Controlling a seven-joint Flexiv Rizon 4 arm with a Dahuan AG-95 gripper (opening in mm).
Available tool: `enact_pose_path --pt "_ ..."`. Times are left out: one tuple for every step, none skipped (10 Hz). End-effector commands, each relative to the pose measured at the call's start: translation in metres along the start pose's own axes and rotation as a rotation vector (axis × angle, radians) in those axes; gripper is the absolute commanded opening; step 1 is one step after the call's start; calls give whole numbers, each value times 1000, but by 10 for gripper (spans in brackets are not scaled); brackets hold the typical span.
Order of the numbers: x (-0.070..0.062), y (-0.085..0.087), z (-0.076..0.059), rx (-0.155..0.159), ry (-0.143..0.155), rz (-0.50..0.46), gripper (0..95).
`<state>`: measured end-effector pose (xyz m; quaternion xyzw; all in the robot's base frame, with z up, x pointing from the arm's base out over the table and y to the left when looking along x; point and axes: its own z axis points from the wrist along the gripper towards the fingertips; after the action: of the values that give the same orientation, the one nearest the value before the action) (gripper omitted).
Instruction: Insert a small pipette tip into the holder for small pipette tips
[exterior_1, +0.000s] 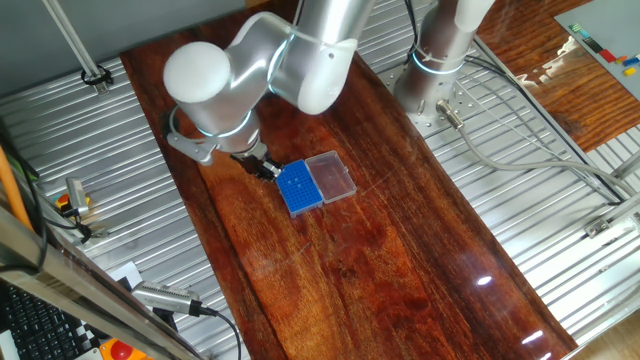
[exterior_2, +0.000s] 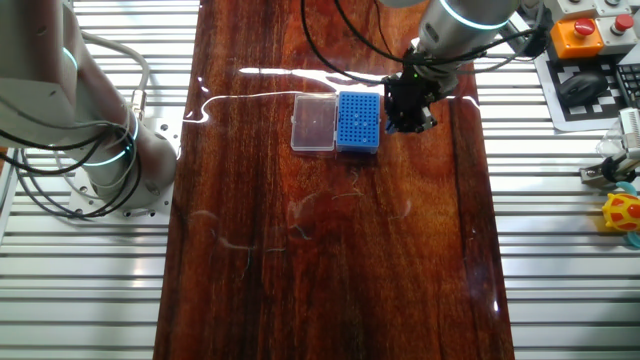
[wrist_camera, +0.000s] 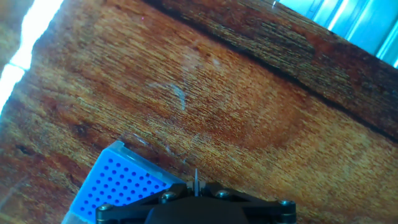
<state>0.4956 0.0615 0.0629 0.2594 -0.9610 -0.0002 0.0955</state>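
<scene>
We see the claw (exterior_2: 409, 112) hanging low just beside the blue rack (exterior_2: 359, 121), on the side away from the clear lid (exterior_2: 313, 123). In the hand view its black body (wrist_camera: 205, 205) fills the bottom edge, and a thin, pale needle-like tip (wrist_camera: 196, 177) sticks up from its middle, which we take to be the pipette tip pinched between the fingers; the fingers themselves are hidden, so we cannot tell for sure how they stand. In the same view a corner of the rack (wrist_camera: 121, 183), dotted with tiny holes, lies just beside the claw and a little to the left of the thin tip.

In one fixed view the claw (exterior_1: 263, 167) sits at the rack's (exterior_1: 299, 187) far left corner, under the arm's round white joint (exterior_1: 205, 75). The rack rests flat on the dark wooden table (exterior_1: 400, 260), touching the clear lid (exterior_1: 331, 177) along one edge. Beyond the rack, the arm's grey base (exterior_2: 100, 170) stands on ribbed metal off the table's side, with cables (exterior_2: 60, 190) trailing round it.
</scene>
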Motion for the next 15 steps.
enact_pose_path --pt "2 0 0 1 -12 28 0" --pt "2 0 0 1 -14 30 0" --pt "2 0 0 5 -16 31 0" --pt "2 0 0 7 -16 33 0" --pt "2 0 0 10 -10 37 0" --pt "2 0 0 8 0 36 0" --pt "2 0 0 5 6 34 0" --pt "2 0 -1 2 7 25 0" --pt "4 1 -6 3 9 20 0" --pt "5 2 -9 6 17 18 0" --pt "7 3 -12 14 37 22 0" --pt "13 4 -16 23 42 34 0" --pt "17 6 -21 22 42 38 0" --pt "22 7 -25 22 48 38 0" --pt "25 8 -26 23 52 37 0"
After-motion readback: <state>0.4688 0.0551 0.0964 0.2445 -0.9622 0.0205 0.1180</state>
